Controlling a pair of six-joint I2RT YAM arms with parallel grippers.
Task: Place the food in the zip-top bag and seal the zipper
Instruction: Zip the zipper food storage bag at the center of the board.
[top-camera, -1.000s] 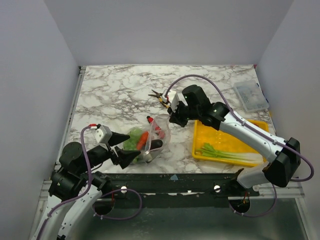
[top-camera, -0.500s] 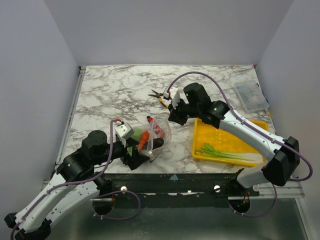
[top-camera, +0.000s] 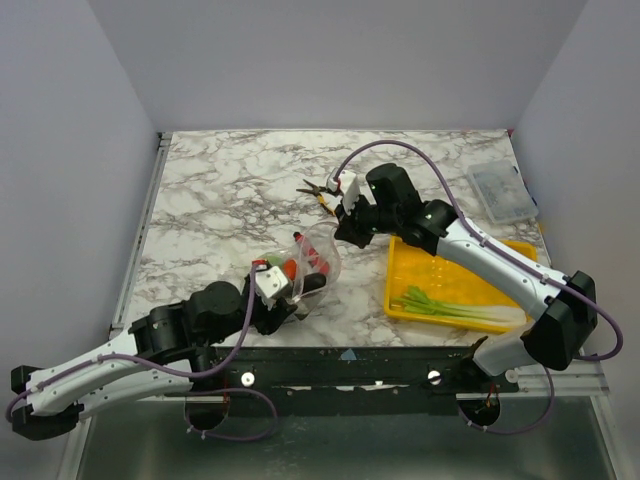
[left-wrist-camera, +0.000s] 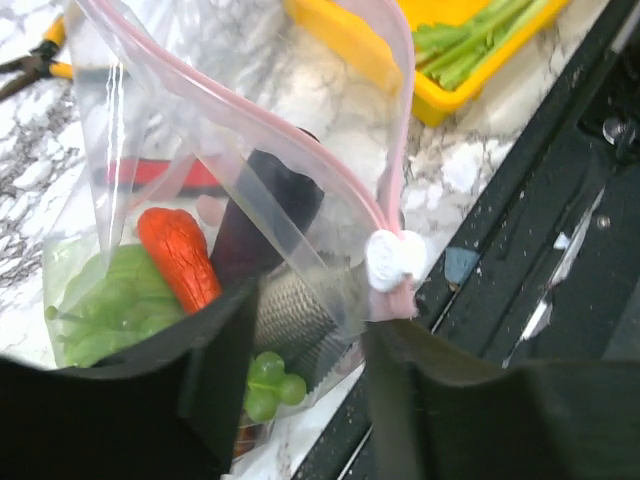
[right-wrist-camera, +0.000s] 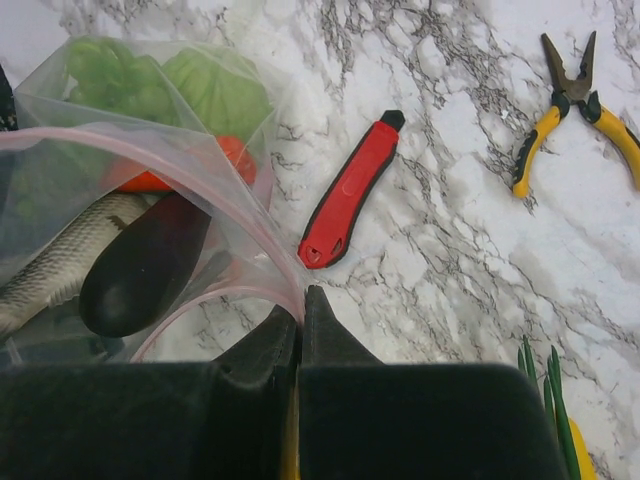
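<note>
The zip-top bag (top-camera: 312, 262) stands open on the marble near the front edge, and it also shows in the left wrist view (left-wrist-camera: 250, 150). It holds the green grapes (left-wrist-camera: 105, 305), orange-red carrot (left-wrist-camera: 178, 255), purple aubergine (left-wrist-camera: 262, 215) and grey fish (left-wrist-camera: 295, 320). My left gripper (left-wrist-camera: 300, 390) is open, its jaws either side of the bag's near corner, just below the white slider (left-wrist-camera: 395, 258) on the pinkish zipper (left-wrist-camera: 300, 150). My right gripper (right-wrist-camera: 302, 305) is shut on the zipper's far end (right-wrist-camera: 255, 240). Spring onions (top-camera: 452, 305) lie in the yellow tray (top-camera: 430, 268).
A red-handled knife (right-wrist-camera: 350, 190) lies just beyond the bag, and yellow-handled pliers (right-wrist-camera: 570, 110) lie farther back. A small clear box (top-camera: 500, 192) sits at the far right. The table's black front rail (left-wrist-camera: 560, 230) runs right beside the bag.
My left arm has reached forward and to the right, bringing its open gripper to the bag's near corner. My right gripper has stayed shut on the bag's far corner.
</note>
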